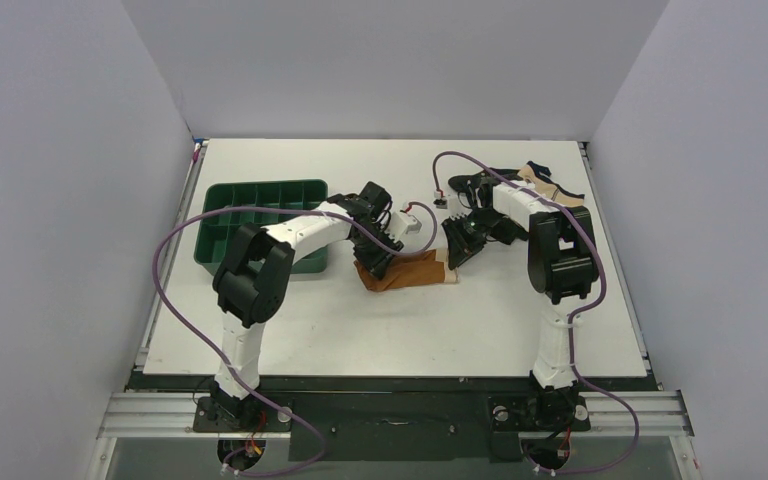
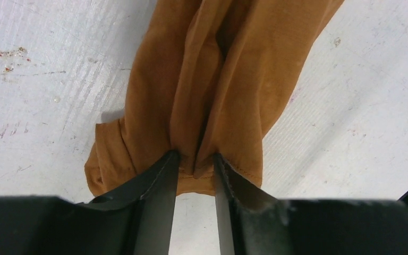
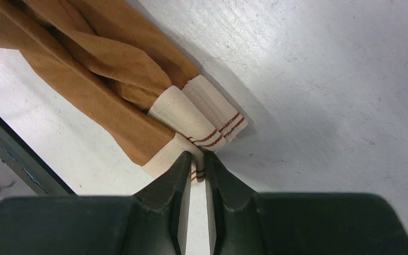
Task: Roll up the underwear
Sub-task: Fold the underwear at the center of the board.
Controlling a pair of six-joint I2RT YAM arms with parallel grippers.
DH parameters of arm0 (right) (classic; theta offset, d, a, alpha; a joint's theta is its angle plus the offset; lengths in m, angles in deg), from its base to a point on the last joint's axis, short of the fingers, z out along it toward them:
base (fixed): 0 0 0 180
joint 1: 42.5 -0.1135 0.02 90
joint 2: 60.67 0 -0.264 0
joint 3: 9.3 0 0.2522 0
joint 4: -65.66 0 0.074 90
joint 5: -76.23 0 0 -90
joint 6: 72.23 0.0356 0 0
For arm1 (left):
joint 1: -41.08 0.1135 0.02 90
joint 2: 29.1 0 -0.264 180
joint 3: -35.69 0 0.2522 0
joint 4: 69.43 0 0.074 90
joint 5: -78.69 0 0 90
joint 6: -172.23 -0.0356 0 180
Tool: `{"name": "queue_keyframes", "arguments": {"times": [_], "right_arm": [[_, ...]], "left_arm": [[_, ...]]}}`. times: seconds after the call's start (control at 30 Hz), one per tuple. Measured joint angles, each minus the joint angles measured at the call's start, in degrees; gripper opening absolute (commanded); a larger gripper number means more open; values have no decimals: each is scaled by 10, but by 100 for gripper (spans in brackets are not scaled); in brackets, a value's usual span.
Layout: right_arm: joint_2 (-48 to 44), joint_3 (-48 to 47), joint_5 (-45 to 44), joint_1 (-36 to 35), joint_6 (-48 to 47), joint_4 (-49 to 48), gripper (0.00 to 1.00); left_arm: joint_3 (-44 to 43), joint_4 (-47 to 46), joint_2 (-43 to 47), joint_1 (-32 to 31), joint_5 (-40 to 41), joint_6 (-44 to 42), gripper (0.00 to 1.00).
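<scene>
Rust-brown underwear [image 1: 415,270] (one), one tray [image 1: 260,184]

White counter [image 1: 410,330], scuffed and stained up close. Plain pale grey walls [image 1: 60,200] on three sides. Aluminium rail [image 1: 160,412] along near edge. Even, flat light.

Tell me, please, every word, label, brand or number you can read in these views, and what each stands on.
None: no view shows readable text.
The cream waistband of the underwear bears only thin rust stripes, no letters.
The green tray and the table carry no label; the reddish specks on the table are stains, not writing.
</scene>
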Motion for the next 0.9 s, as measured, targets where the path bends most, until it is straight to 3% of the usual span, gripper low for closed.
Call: {"name": "queue_keyframes", "arguments": {"times": [0.23, 0.9], "right_arm": [[0, 0, 0, 0, 0, 0, 11], [-7, 7, -11, 0, -5, -4, 10]], "left_arm": [[0, 1, 0, 0, -9, -4, 0], [-48, 21, 0, 0, 26, -19, 0]]}}
